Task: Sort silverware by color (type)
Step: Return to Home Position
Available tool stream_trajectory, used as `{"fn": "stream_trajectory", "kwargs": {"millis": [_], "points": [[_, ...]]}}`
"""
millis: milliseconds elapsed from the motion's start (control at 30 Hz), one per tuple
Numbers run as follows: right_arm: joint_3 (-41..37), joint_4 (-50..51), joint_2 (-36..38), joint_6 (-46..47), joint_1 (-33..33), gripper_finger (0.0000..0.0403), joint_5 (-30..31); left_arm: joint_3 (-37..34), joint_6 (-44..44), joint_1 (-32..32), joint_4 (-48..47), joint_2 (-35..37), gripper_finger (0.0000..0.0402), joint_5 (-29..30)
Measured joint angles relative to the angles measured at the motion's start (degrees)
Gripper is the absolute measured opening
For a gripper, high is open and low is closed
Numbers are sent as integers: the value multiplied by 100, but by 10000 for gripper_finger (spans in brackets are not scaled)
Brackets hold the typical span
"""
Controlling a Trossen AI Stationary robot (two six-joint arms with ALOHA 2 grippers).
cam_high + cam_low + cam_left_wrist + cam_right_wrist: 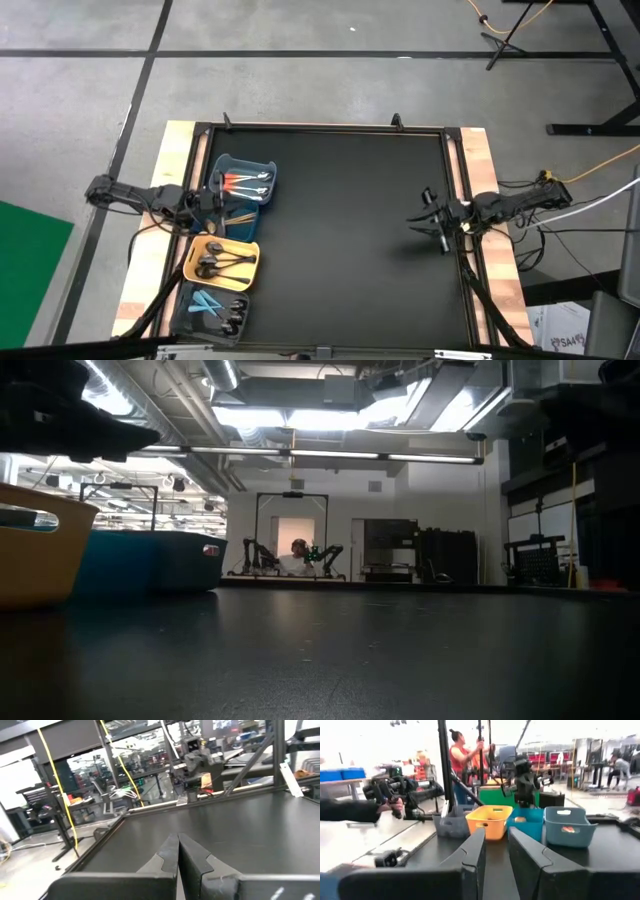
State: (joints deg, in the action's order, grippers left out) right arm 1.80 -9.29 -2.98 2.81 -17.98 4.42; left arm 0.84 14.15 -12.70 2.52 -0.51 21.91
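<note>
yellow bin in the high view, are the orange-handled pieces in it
No, the yellow bin holds black silverware; the orange-handled pieces lie in the blue bin.

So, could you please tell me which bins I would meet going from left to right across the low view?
First the yellow bin, then the teal bin, then the dark blue bin.
</note>
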Motion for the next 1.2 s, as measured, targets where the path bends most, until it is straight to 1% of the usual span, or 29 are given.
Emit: {"fn": "stream_trajectory", "kwargs": {"millis": [33, 100, 167, 267, 367, 500, 633, 833, 967, 1033, 1100, 1200], "points": [[-138, -176, 1, -54, -2, 79, -10, 0, 0, 45, 1, -1, 0, -2], [-116, -81, -5, -53, -2, 78, -19, 0, 3, 141, 2, -1, 0, -5], [-116, -194, -7, -37, 0, 78, -27, 0, 68, 256, 2, -2, 0, -4], [-116, -463, -7, -500, 0, 78, 19, 0, 182, 458, 2, 0, 0, -4], [-111, -413, -7, -890, 0, 79, 441, 0, 162, 677, 2, 0, 0, -9], [-111, -10, -7, -934, 0, 78, 1034, 0, 162, 964, -2, 0, 0, -128], [-116, 381, -9, -936, 0, 78, 1422, 0, 131, 1264, -52, 0, 0, -601], [-116, 442, -9, -1214, 2, 78, 1760, 0, -55, 1631, -124, 0, 0, -1199], [-116, 303, -9, -1392, 31, 78, 1744, 0, -58, 1809, -166, 0, 0, -1426], [-131, 94, -9, -1544, 179, 78, 1553, 0, -55, 1894, -168, 0, 0, -1436], [-133, -79, -9, -1641, 429, 78, 1132, 0, -55, 1969, -166, 0, 0, -1436], [-133, -88, -9, -1531, 865, 78, 306, 0, -52, 2045, -166, 0, 0, -1443]]}}
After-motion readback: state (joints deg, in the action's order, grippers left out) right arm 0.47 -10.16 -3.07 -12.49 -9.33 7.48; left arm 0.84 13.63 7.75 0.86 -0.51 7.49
